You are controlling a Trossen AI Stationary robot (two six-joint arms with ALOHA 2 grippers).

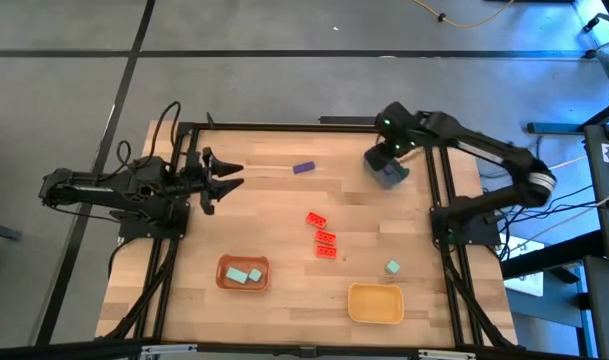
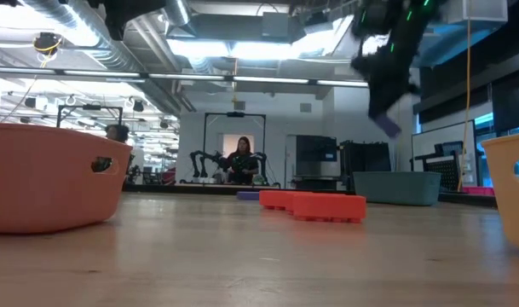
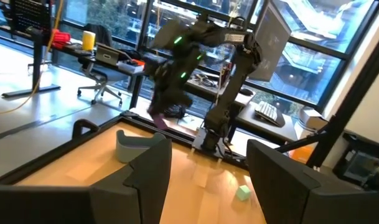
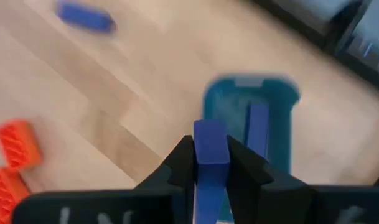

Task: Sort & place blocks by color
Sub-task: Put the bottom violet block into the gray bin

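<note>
My right gripper [image 1: 387,160] hangs above the blue-grey cup [image 4: 251,118] near the far right corner, shut on a purple bar [image 4: 210,149]. A bar-like purple shape [image 4: 257,127] shows inside the cup. A second purple bar [image 1: 304,168] lies flat on the table at far centre. Three red studded blocks [image 1: 325,237] lie in a row at mid table. One teal cube [image 1: 393,267] sits on the wood; two more [image 1: 243,274] lie in the brown tray [image 1: 224,264]. My left gripper [image 1: 224,180] waits open at the left side. My right gripper pinches the purple bar between its two fingers [image 4: 180,165], which come from above and point down. The bar is lifted clear and sticks out below the fingertips [image 2: 387,126], over the cup. How far back it reaches between the fingers does not show.
A yellow tray [image 1: 375,316] sits at the near right; the brown tray is at near centre-left. Black frame rails run along the table's left and right sides. Bare wood lies between the red blocks and the left arm. A person [image 2: 242,162] sits far off in the room.
</note>
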